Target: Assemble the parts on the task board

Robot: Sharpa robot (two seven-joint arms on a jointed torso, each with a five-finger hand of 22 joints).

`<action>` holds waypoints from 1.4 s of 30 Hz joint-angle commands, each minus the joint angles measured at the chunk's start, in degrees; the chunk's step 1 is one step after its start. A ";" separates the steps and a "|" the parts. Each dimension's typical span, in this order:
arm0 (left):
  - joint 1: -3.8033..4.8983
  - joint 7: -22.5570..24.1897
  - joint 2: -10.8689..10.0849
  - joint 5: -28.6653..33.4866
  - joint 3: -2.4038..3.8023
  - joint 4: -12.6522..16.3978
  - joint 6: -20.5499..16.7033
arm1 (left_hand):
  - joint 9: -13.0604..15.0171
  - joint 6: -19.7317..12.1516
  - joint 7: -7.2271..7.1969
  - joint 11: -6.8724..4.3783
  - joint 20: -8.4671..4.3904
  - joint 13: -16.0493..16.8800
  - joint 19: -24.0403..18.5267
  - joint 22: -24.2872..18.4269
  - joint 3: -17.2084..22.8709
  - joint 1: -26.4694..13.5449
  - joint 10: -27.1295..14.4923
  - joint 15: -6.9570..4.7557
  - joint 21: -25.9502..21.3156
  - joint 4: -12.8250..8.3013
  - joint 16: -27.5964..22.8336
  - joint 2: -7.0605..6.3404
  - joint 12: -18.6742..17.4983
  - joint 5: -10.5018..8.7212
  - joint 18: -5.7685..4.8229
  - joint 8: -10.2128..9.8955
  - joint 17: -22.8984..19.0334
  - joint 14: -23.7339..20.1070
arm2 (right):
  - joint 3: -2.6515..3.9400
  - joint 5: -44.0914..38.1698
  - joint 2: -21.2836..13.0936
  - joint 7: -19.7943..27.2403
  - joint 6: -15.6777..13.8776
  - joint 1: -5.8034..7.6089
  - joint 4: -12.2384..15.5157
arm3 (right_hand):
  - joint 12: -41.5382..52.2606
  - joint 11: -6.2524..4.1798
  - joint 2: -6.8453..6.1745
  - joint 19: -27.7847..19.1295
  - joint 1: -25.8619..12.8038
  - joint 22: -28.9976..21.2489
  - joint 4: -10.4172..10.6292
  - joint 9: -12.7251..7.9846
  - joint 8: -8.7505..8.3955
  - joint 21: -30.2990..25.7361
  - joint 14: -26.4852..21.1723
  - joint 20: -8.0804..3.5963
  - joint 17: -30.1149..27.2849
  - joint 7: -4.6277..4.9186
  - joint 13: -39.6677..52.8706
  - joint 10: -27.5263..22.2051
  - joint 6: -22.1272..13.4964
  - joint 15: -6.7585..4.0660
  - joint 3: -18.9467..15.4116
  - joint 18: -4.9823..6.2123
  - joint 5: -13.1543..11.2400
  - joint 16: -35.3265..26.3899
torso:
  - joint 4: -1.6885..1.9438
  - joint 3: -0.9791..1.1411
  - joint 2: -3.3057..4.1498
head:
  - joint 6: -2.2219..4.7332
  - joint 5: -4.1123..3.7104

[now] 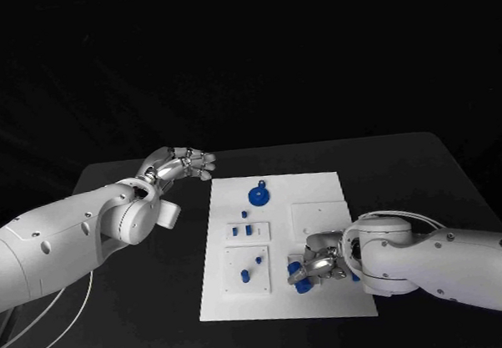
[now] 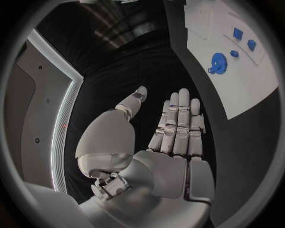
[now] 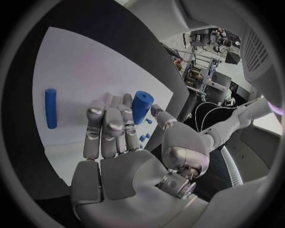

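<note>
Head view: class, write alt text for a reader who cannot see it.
The right hand holds a blue part over the near edge of the white board on a black table. The left hand hovers open beyond the board's far left corner, and a blue gear lies on the board.

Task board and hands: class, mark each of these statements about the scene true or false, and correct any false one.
1. The right hand holds a blue cylinder. True.
2. The left hand rests on the task board. False: it is off the board, beside its far left corner, over the black table.
3. A blue gear lies on the far part of the board. True.
4. The left hand grips a blue part. False: its fingers are stretched out and hold nothing.
5. The right hand is above the near part of the board. True.
</note>
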 commanded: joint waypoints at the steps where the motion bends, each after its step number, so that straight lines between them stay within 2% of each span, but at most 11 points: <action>1: 0.03 0.42 0.05 0.31 0.04 0.10 0.48 | -0.07 -0.34 -0.04 -0.10 0.16 -0.03 0.36 0.10 -0.19 -0.50 -0.32 0.33 -0.23 0.19 -0.32 0.24 -0.32 -0.01 -0.08 -0.14 0.10 0.15 | -0.01 1.36 0.13 -0.38 -1.27 -0.06 -0.14 | -0.35 -0.01 0.85 -0.36 -0.81 0.83 -0.77 0.06 -0.14 -0.04 -0.51 -0.47 0.07 -0.02 0.18 0.01 -0.31 -0.42 -1.43 1.16 0.15 0.23 | 0.01 -0.03 -0.01 | 0.01 0.00; 5: 0.03 0.43 0.04 0.31 0.04 0.08 0.49 | -0.07 -0.34 -0.05 -0.10 0.15 -0.03 0.37 0.11 -0.19 -0.51 -0.32 0.33 -0.24 0.20 -0.34 0.25 -0.32 -0.01 -0.08 -0.14 0.12 0.16 | -0.01 1.38 0.29 -0.62 -1.32 -0.06 -0.38 | -0.61 -0.08 4.21 -0.28 0.01 0.67 1.09 0.02 -0.19 -0.22 -0.47 -0.76 0.05 -0.09 0.32 0.17 -0.21 -0.51 2.06 1.16 0.19 0.13 | 0.02 -0.04 -0.01 | 0.08 -0.07; 8: 0.03 0.42 0.03 0.31 0.04 0.08 0.49 | -0.07 -0.33 -0.05 -0.10 0.15 -0.03 0.37 0.12 -0.19 -0.52 -0.32 0.33 -0.25 0.22 -0.35 0.25 -0.32 -0.01 -0.08 -0.14 0.14 0.16 | -0.01 1.43 0.41 -0.82 -1.21 -0.06 -0.55 | -0.90 0.14 3.63 0.05 1.29 0.75 3.58 -0.06 -0.27 -0.02 -0.31 -0.60 0.09 -0.02 0.69 0.47 -0.06 -0.37 9.43 1.16 0.07 0.11 | 0.03 -0.03 -0.01 | 0.06 -0.12; 10: 0.03 0.42 0.03 0.31 0.04 0.09 0.49 | -0.07 -0.33 -0.05 -0.10 0.15 -0.03 0.37 0.12 -0.20 -0.52 -0.31 0.33 -0.25 0.22 -0.36 0.25 -0.32 -0.01 -0.08 -0.14 0.14 0.16 | -0.01 1.48 0.46 -0.94 -1.25 -0.06 -0.69 | -1.02 0.05 3.16 0.15 2.46 0.78 3.29 -0.07 -0.26 0.11 -0.24 -0.53 0.10 0.08 0.89 0.58 0.01 -0.31 13.14 1.16 0.23 0.09 | 0.03 -0.02 -0.01 | 0.06 -0.17; 14: 0.03 0.42 0.01 0.31 0.04 0.07 0.49 | -0.08 -0.33 -0.06 -0.11 0.15 -0.03 0.38 0.13 -0.19 -0.52 -0.31 0.32 -0.26 0.22 -0.37 0.25 -0.32 0.00 -0.08 -0.14 0.16 0.17 | -0.01 1.59 0.60 -1.07 -1.19 -0.06 -0.98 | -1.26 0.25 4.38 0.44 2.54 0.84 2.56 -0.27 -0.40 0.36 -0.05 -0.03 0.08 0.25 1.21 0.82 0.13 -0.12 17.43 1.16 2.83 0.02 | 0.02 -0.04 -0.01 | 0.04 -0.21; 17: 0.03 0.41 0.01 0.31 0.04 0.09 0.52 | -0.08 -0.32 -0.06 -0.11 0.14 -0.03 0.38 0.14 -0.19 -0.51 -0.31 0.32 -0.26 0.23 -0.38 0.26 -0.31 0.00 -0.08 -0.13 0.17 0.17 | -0.01 1.66 0.75 -1.20 -1.34 -0.06 -1.39 | -1.42 0.30 4.94 0.63 1.72 0.82 1.45 -0.34 -0.41 0.52 0.06 0.26 0.08 0.30 1.46 1.00 0.25 -0.05 18.48 1.16 5.94 0.00 | 0.01 -0.02 0.00 | 0.02 -0.27; 27: 0.03 0.33 0.00 0.31 0.04 0.06 0.58 | -0.08 -0.31 -0.07 -0.12 0.14 -0.02 0.39 0.16 -0.19 -0.50 -0.29 0.32 -0.29 0.25 -0.41 0.27 -0.31 0.00 -0.07 -0.12 0.22 0.18 | 0.00 2.15 0.93 -2.05 -2.40 -0.06 -2.15 | -1.67 0.31 5.61 0.81 0.97 0.75 0.66 -0.40 -0.41 0.57 0.16 0.40 0.09 0.28 1.70 1.18 0.36 -0.06 19.18 1.16 8.15 -0.04 | -0.01 -0.02 -0.01 | 0.12 -0.57; 28: 0.03 0.32 0.00 0.31 0.04 0.06 0.57 | -0.08 -0.30 -0.08 -0.12 0.14 -0.02 0.39 0.16 -0.19 -0.50 -0.29 0.32 -0.29 0.25 -0.42 0.28 -0.31 0.00 -0.07 -0.12 0.23 0.19 | 0.00 2.50 0.92 -2.13 -2.40 -0.06 -2.12 | -1.77 0.31 5.72 0.84 0.65 0.75 0.30 -0.41 -0.41 0.60 0.16 0.42 0.13 0.27 1.81 1.24 0.38 -0.07 19.79 1.16 12.64 -0.02 | 0.00 -0.01 0.00 | 0.10 -0.52; 30: 0.03 0.32 0.00 0.31 0.04 0.06 0.56 | -0.08 -0.30 -0.08 -0.12 0.14 -0.02 0.39 0.17 -0.19 -0.50 -0.29 0.32 -0.29 0.25 -0.42 0.28 -0.31 0.00 -0.07 -0.12 0.23 0.19 | 0.00 2.83 0.93 -2.14 -2.47 -0.06 -2.09 | -1.85 0.32 6.07 0.93 0.16 0.74 0.00 -0.42 -0.40 0.66 0.17 0.48 0.16 0.29 1.90 1.31 0.40 -0.05 19.80 1.16 15.06 -0.02 | 0.01 0.00 0.01 | 0.08 -0.51; 39: 0.03 0.32 -0.03 0.31 0.04 0.05 0.50 | -0.08 -0.29 -0.09 -0.13 0.13 -0.02 0.39 0.19 -0.19 -0.47 -0.28 0.31 -0.31 0.24 -0.46 0.27 -0.31 0.00 -0.07 -0.11 0.28 0.20 | 0.00 3.33 0.99 -2.08 -2.58 -0.06 -1.78 | -2.04 0.31 6.32 1.03 -0.80 0.69 -0.25 -0.47 -0.41 0.64 0.22 0.54 0.19 0.27 2.06 1.44 0.45 -0.06 19.66 1.16 14.80 -0.04 | -0.01 -0.02 -0.01 | 0.11 -0.60; 42: 0.03 0.30 -0.01 0.31 0.04 0.06 0.52 | -0.08 -0.29 -0.09 -0.13 0.13 -0.02 0.40 0.20 -0.19 -0.47 -0.28 0.31 -0.32 0.25 -0.47 0.27 -0.31 -0.01 -0.07 -0.11 0.29 0.20 | 0.00 3.34 0.93 -1.90 -2.83 -0.06 -1.72 | -2.25 0.35 4.79 1.07 -2.08 0.62 0.03 -0.54 -0.47 0.56 0.24 0.54 0.22 0.22 2.27 1.52 0.43 -0.07 18.99 1.16 9.75 -0.09 | 0.01 0.00 0.02 | 0.12 -0.59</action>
